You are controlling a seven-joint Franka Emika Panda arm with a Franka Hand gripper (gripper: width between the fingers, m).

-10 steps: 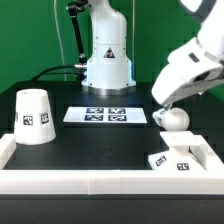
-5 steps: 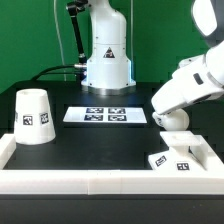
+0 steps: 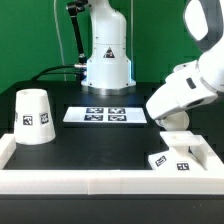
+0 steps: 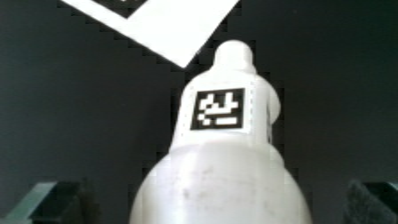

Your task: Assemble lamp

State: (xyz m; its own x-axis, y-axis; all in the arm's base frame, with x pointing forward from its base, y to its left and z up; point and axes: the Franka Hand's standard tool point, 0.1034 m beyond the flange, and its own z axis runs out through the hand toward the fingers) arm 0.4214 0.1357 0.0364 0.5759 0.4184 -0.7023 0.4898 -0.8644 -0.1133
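Jaws: spread wide, holding nothing; one dark finger (image 4: 50,200) shows on each side of the bulb, with a gap between each and the bulb.
Bulb (image 4: 217,150): on the black desk (image 3: 90,145) at the exterior view's right (image 3: 180,122), between the two fingers; its tagged stem points toward a corner of the marker board (image 4: 151,25).
Shade (image 3: 31,116): standing on the desk at the exterior view's left, well apart from the jaws.
Base (image 3: 180,158): near the front right, just in front of the bulb.
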